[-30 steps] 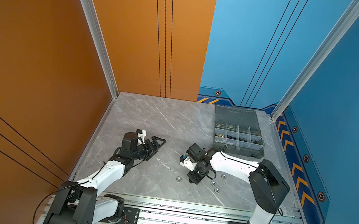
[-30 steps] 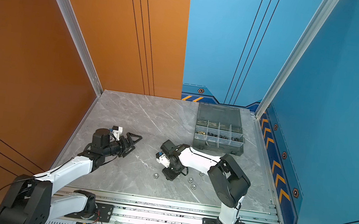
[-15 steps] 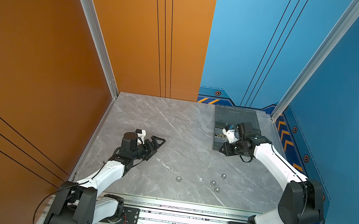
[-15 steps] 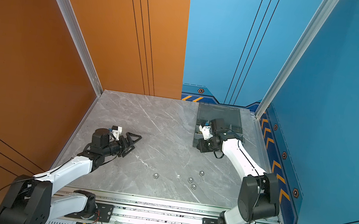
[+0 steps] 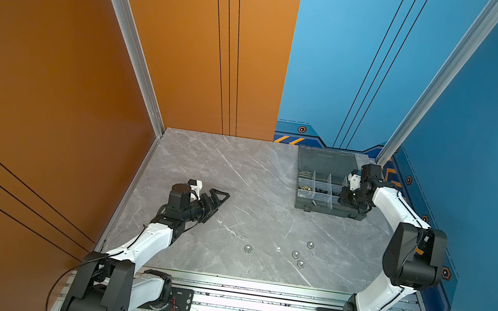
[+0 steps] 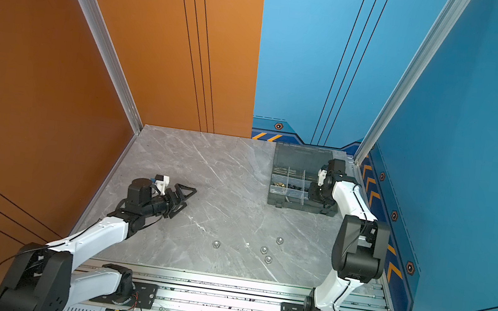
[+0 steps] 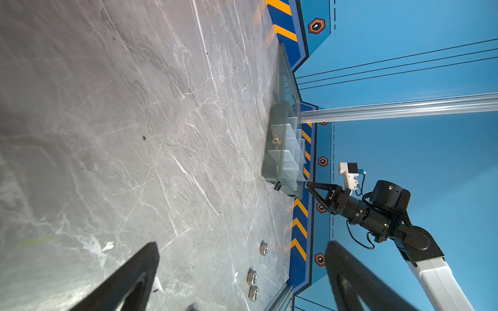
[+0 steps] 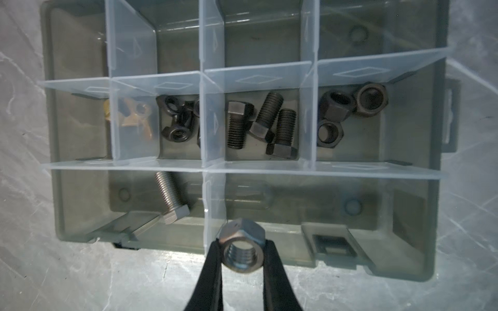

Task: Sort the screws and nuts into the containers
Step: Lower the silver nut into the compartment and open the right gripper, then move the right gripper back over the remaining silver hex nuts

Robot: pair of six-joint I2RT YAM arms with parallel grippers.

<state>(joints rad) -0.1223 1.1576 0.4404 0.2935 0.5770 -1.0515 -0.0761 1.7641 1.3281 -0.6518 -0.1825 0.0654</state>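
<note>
My right gripper (image 8: 242,246) is shut on a silver hex nut (image 8: 239,231), held over the near wall of the smoky-grey organiser box (image 8: 409,269). In both top views this gripper (image 5: 346,198) (image 6: 315,193) hangs at the box's right end. The containers hold black screws (image 8: 258,123), black nuts (image 8: 342,113), black wing nuts (image 8: 177,118), brass wing nuts (image 8: 134,115) and a silver screw (image 8: 169,196). Several loose silver nuts (image 5: 295,254) (image 6: 264,250) (image 7: 252,276) lie on the table near its front. My left gripper (image 5: 218,198) (image 7: 242,243) rests open at the left, holding nothing.
The box's lid (image 5: 326,160) lies open flat towards the back wall. The blue side wall (image 5: 434,189) stands close behind my right arm. A metal rail (image 5: 254,296) runs along the grey marble table's (image 5: 238,174) front edge.
My right arm has swung from the loose nuts at the table's front to the box, then along it to its right end. The left arm has not moved.
</note>
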